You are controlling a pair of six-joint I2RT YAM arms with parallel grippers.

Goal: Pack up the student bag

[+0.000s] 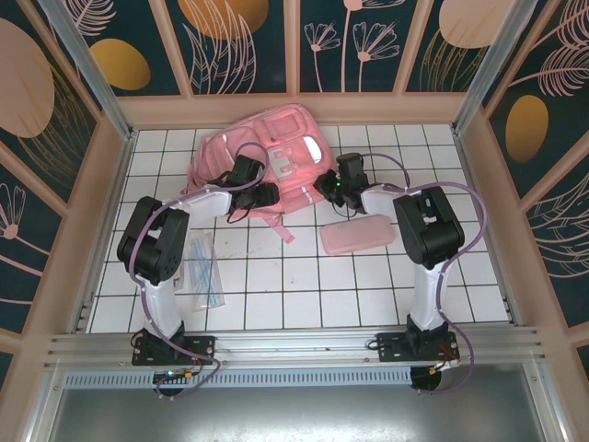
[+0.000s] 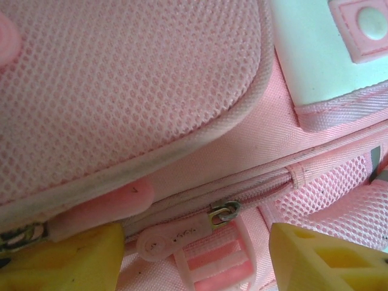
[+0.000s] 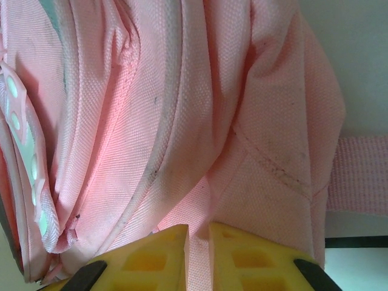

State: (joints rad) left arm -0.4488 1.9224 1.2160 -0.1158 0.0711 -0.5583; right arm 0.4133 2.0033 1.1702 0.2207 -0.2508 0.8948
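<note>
The large soft pink fabric backpack (image 1: 276,152) lies on the bench (image 1: 304,285). At its near edge my left tool (image 2: 194,242), open, faces the metal zipper slider (image 2: 222,213); my right tool (image 3: 199,242), slightly open, is at its right side.

Flat pink pencil case (image 1: 357,237) lies on white tiled table (image 1: 304,276), right of centre. Clear plastic sleeve (image 1: 201,269) holding thin blue sticks lies flat at left, well apart from it. Floral-pattern walls (image 1: 239,46) around the table.
</note>
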